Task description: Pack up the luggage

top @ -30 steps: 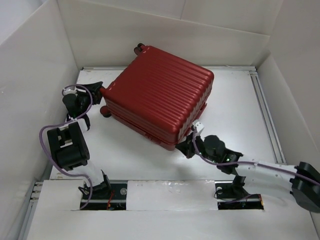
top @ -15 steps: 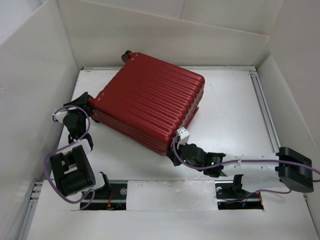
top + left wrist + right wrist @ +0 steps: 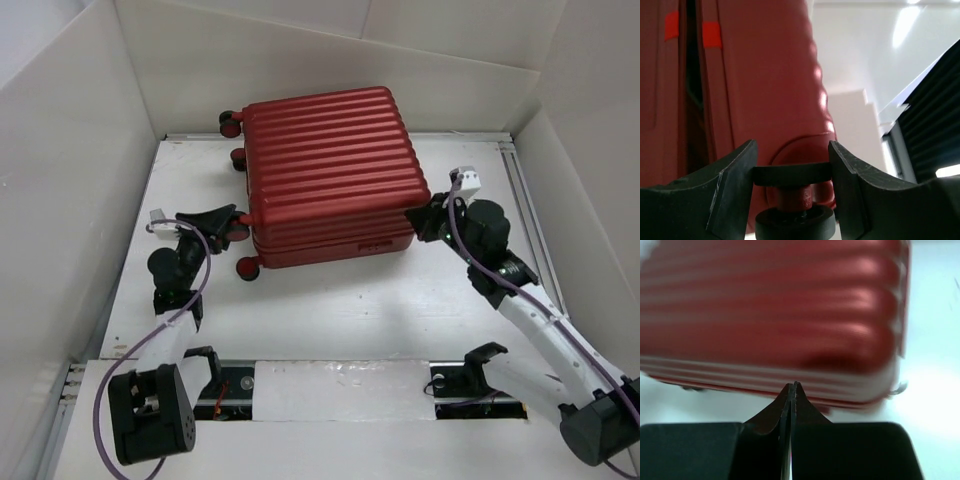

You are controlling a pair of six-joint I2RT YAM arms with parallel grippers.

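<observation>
The luggage is a dark-red ribbed suitcase lying closed and flat at the back middle of the table, with its black wheels on the left side. My left gripper is at its front-left corner. In the left wrist view the fingers press on both ends of one black wheel, with the red shell behind. My right gripper is shut and empty at the luggage's right front corner. In the right wrist view its tips point at the blurred red side.
White walls box in the table on the left, back and right. Other wheels show at the back left and front left. A rail runs along the right edge. The arm bases sit in slots at the near edge.
The luggage has turned and slid toward the back wall, now lying square. My left gripper moved right and is on a wheel. My right arm swung from the front corner to the right side.
</observation>
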